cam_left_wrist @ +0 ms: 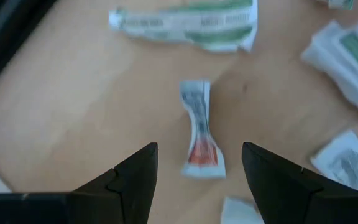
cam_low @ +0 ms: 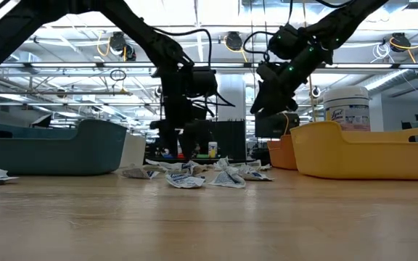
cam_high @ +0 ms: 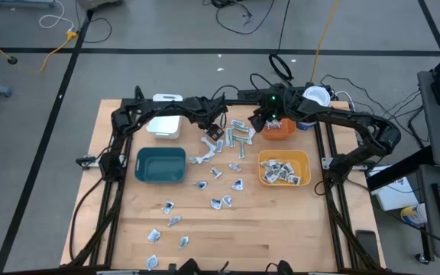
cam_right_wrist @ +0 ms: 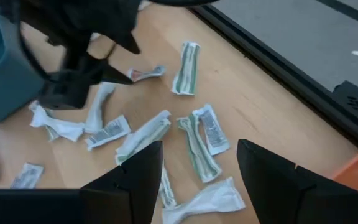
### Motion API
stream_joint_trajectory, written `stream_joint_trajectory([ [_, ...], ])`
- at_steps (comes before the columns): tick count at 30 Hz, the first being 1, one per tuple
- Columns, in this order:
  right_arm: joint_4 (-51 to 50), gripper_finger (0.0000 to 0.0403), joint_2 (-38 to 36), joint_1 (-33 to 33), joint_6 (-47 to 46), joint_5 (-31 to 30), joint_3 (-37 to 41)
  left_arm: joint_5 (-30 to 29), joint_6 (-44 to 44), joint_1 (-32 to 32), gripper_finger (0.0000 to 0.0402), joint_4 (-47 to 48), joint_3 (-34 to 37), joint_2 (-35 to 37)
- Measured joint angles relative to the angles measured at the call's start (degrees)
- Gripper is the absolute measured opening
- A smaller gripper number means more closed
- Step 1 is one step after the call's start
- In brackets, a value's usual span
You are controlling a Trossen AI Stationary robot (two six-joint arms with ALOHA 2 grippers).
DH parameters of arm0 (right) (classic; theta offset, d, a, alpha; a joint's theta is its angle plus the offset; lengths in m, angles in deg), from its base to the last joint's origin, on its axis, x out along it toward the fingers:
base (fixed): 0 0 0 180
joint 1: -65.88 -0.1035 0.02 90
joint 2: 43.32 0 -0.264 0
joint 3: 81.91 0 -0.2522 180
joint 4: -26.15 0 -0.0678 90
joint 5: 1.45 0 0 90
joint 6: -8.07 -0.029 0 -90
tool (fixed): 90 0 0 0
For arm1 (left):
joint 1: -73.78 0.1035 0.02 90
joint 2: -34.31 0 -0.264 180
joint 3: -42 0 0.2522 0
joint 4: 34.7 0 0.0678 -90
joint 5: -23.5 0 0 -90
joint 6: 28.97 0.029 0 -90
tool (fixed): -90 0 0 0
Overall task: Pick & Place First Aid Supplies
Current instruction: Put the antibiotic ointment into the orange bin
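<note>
Here the left gripper (cam_left_wrist: 199,180) hung low over the wooden table (cam_high: 281,229), dark fingers (cam_left_wrist: 135,177) spread and empty, with a narrow twisted white wrapped strip with a red end (cam_left_wrist: 199,134) lying flat on the wood just ahead of the gap between them. The right gripper (cam_right_wrist: 197,180) stood higher, near the orange plastic bin (cam_high: 279,131), fingers also spread and empty, above a cluster of long green-printed wrapped strips (cam_right_wrist: 191,140). More small white packets (cam_high: 205,200) lay scattered across the table, and others filled the yellow plastic bin (cam_high: 304,162).
</note>
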Motion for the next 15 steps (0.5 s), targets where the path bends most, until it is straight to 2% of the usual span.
stream_joint_trajectory([
  [10,4.3,0.0201,-0.5,-4.7,0.9,2.3,0.0,6.1,1.5,1.7,0.0236,1.9,-0.3,-3.2],
  [12,6.3,0.0201,-0.8,-5.8,2.7,2.3,0.0,6.0,2.8,1.4,0.0222,1.5,-0.3,-3.3],
  [15,7.3,0.0201,-1.8,-7.0,6.1,2.1,0.1,7.3,3.7,1.3,0.0174,1.9,-0.2,-3.1],
])
